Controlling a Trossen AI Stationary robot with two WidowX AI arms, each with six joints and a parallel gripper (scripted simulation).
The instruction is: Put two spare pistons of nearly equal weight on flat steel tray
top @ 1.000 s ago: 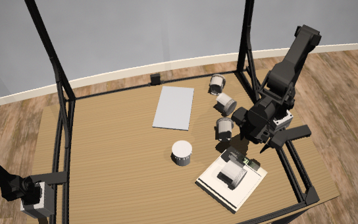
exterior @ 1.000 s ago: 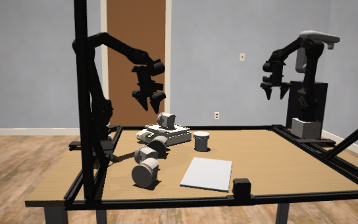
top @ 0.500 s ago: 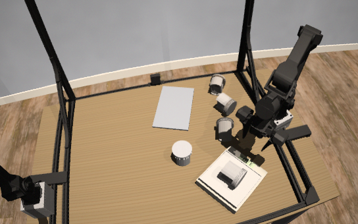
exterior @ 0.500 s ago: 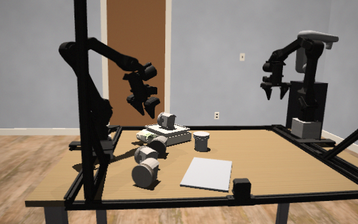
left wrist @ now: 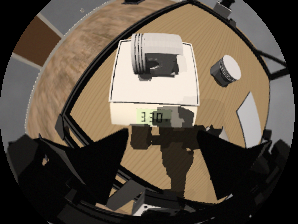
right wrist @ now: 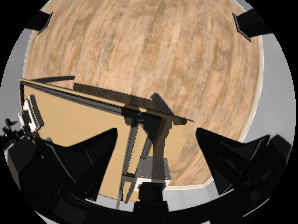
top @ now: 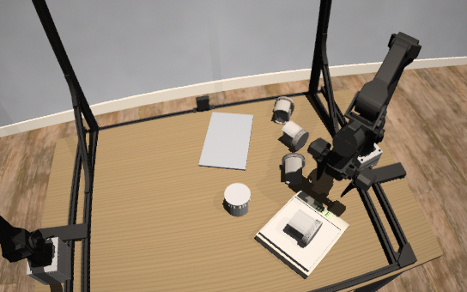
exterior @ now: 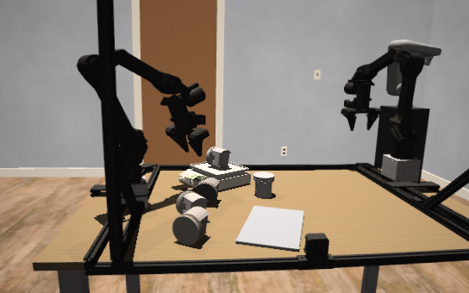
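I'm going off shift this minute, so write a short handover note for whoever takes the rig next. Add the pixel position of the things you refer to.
Left gripper [top: 332, 182] [exterior: 193, 153] [left wrist: 162, 132]: open, empty, in the air near the scale [top: 268, 229] [exterior: 233, 180] [left wrist: 120, 90].
Right gripper [exterior: 361, 129] [right wrist: 156, 131]: open, empty, raised at the opposite side.
Pistons: one on its side on the scale [top: 302, 225] [exterior: 220, 158] [left wrist: 167, 47]; one upright on the bench [top: 237, 197] [exterior: 263, 185] [left wrist: 226, 71]; three more lie in a rough row beside the tray [top: 227, 139] [exterior: 272, 228] [left wrist: 250, 122].
Done: one piston is on the scale; its display seems to read 330, partly shaded.
Left: tray holds no piston; put the matching pair there, arms clear. Which two match, I can't tell.
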